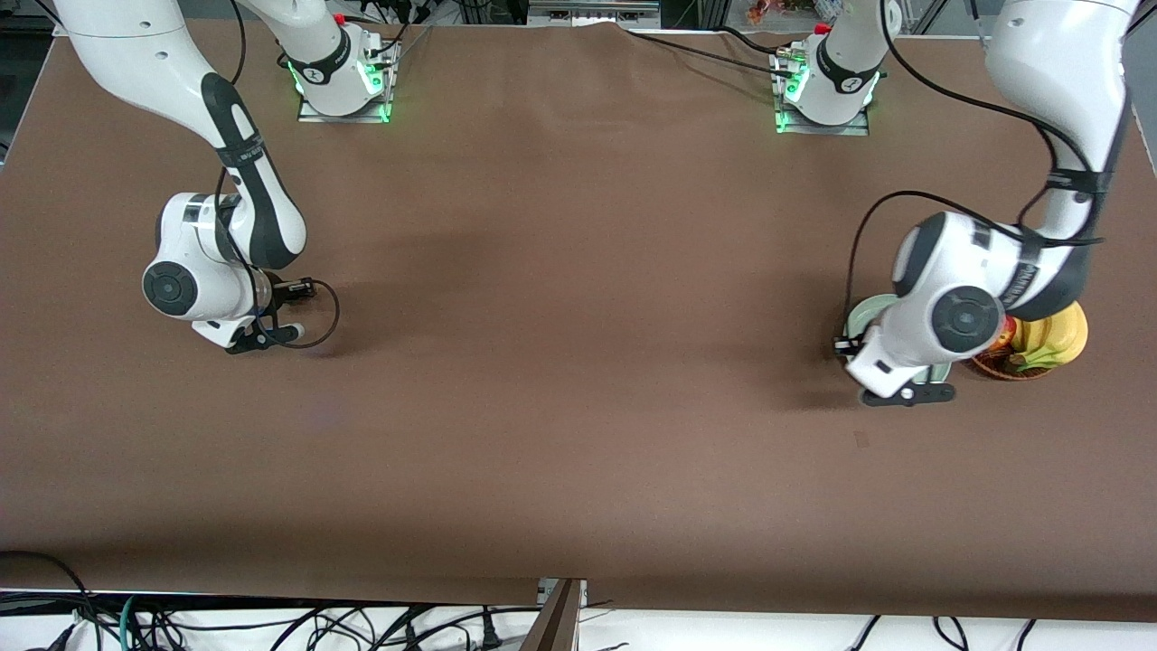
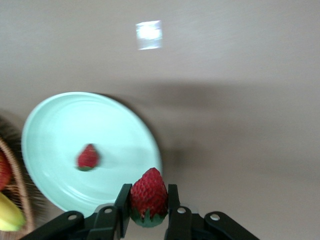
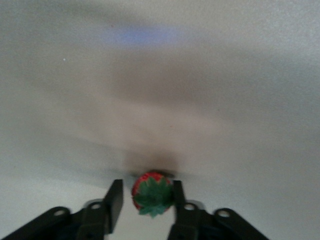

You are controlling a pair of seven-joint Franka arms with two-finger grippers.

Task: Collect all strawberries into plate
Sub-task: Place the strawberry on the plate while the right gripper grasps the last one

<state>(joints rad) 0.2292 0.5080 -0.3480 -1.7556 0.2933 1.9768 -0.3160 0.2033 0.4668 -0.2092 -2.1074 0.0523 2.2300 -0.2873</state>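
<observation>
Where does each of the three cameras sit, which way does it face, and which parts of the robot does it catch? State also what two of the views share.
Front view: high across the table, facing both arms; shows both bases, the left pincer over the plate, the right pincer over bare table.
Left wrist view: on the left wrist, looking down; its fingers clamp a strawberry by the plate's rim, another strawberry lying in it.
Right wrist view: on the right wrist, looking down; its fingers flank a third strawberry.
Shared: front and left wrist views both show plate and basket.
</observation>
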